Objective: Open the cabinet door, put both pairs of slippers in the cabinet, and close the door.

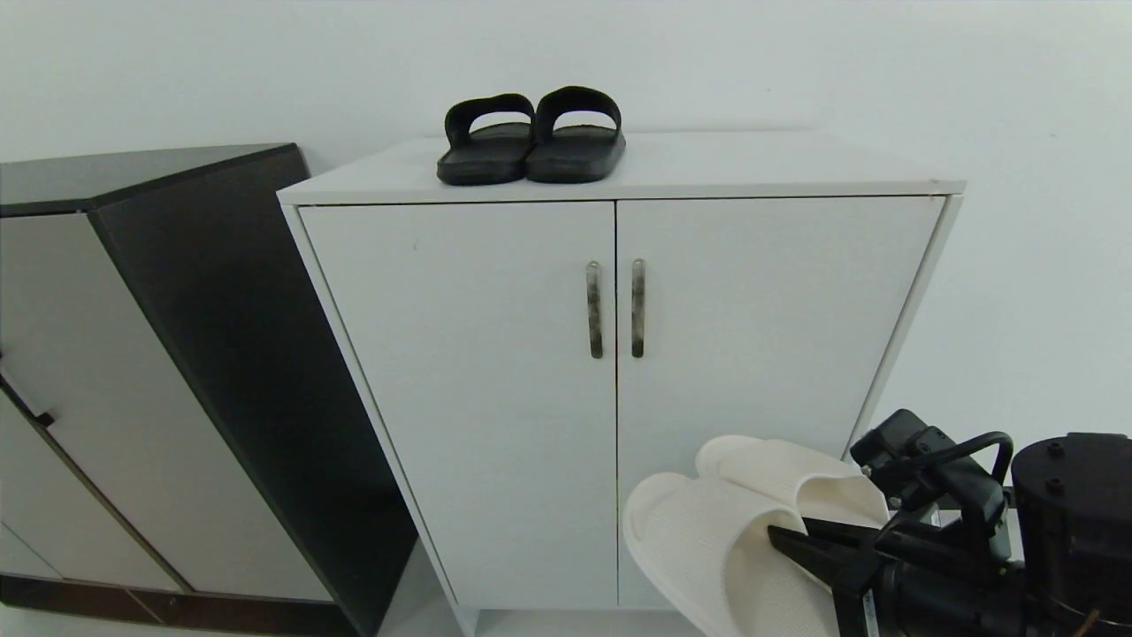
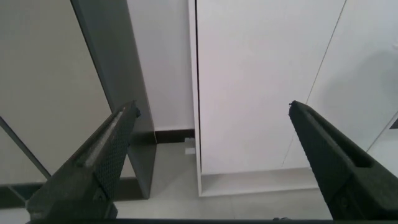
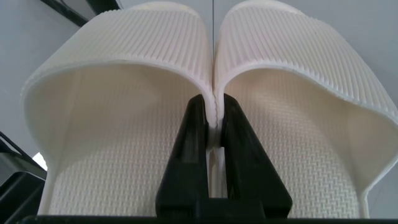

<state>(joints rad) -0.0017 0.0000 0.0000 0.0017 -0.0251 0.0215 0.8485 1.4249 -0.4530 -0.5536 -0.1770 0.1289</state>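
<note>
Cabinet doors (image 1: 531, 398) closed, black slippers (image 1: 531, 141) atop, right gripper (image 3: 213, 111) pinching white slippers (image 1: 707, 531), left gripper (image 2: 212, 109) spread, dark cupboard (image 1: 221, 310) beside

Both shut doors (image 1: 469, 398) hide the cabinet (image 1: 752, 168) interior.

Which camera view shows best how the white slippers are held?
The right wrist view: the right gripper pinches the white slippers by their touching inner edges. The head view shows the pair low before the cabinet, partly behind that gripper.

On top of the white cabinet (image 1: 752, 164) lies a pair of black slippers (image 1: 531, 159) — side by side.
</note>
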